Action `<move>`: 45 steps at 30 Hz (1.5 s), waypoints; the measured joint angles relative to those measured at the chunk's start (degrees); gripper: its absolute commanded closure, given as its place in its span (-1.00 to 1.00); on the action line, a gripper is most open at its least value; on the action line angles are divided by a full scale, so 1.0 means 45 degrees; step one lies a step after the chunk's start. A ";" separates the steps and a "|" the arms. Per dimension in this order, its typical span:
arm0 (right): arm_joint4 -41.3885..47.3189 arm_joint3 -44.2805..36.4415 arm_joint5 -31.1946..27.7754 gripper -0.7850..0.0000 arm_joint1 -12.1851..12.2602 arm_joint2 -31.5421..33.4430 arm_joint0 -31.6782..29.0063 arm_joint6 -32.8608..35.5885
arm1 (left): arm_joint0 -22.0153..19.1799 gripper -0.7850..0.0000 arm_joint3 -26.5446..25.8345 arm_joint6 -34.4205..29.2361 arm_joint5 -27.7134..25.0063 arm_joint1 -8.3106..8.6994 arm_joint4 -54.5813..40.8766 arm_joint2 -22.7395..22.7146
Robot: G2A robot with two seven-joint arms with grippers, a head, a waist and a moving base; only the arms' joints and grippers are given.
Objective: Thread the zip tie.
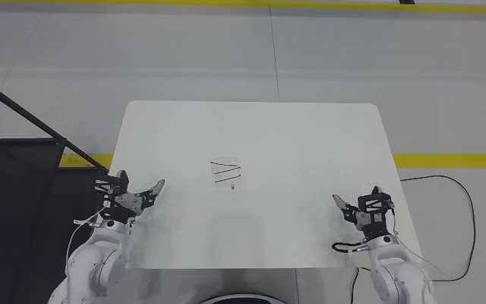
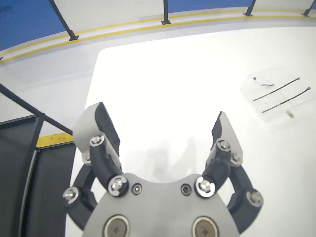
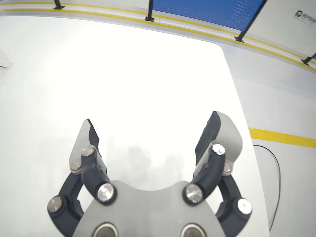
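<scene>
It looks like you have not started yet — the zip ties [image 2: 276, 89] lie straight in the middle of the bench [image 1: 304, 137], well apart from both arms. The left jaws and right jaws are wide open and hold nothing. Picking up and threading are left to do.
</scene>
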 measured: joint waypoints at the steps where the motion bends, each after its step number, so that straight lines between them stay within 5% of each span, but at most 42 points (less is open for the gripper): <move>1: 0.0215 -0.0086 -0.0386 -1.00 0.0009 -0.0053 0.0158 0.0287 | -0.0015 -1.00 0.0071 0.0087 -0.0459 0.0016 -0.0370 -0.0146; 9: 0.3424 -0.0253 -0.3684 -1.00 0.0064 -0.0890 0.2294 0.4105 | -0.0359 -1.00 0.0622 0.0128 -0.3348 0.0124 -0.2442 -0.0854; 15: 0.5842 0.0038 -0.3918 -1.00 0.0052 -0.1469 0.3801 0.6833 | -0.0340 -1.00 0.0572 0.0486 -0.3172 0.0131 -0.2073 -0.1029; 24: 0.5799 0.0021 -0.3932 -1.00 0.0055 -0.1467 0.3772 0.6660 | -0.0342 -1.00 0.0575 0.0476 -0.3183 0.0130 -0.2093 -0.1025; 28: 0.5332 0.0110 -0.4935 -1.00 0.0111 -0.1697 0.3680 0.6569 | -0.0382 -1.00 0.0537 0.0366 -0.3285 0.0119 -0.2263 -0.0901; 39: 0.8786 0.3310 -0.2033 -1.00 -0.0544 -0.5505 0.8847 1.1390 | -0.1218 -1.00 0.1263 -0.0794 -0.5178 0.0141 -0.4924 -0.0541; 45: 0.9916 0.5473 -0.1060 -1.00 -0.1053 -0.7207 1.1255 1.2151 | -0.1430 -1.00 0.1585 -0.1193 -0.5888 0.0181 -0.5715 -0.0569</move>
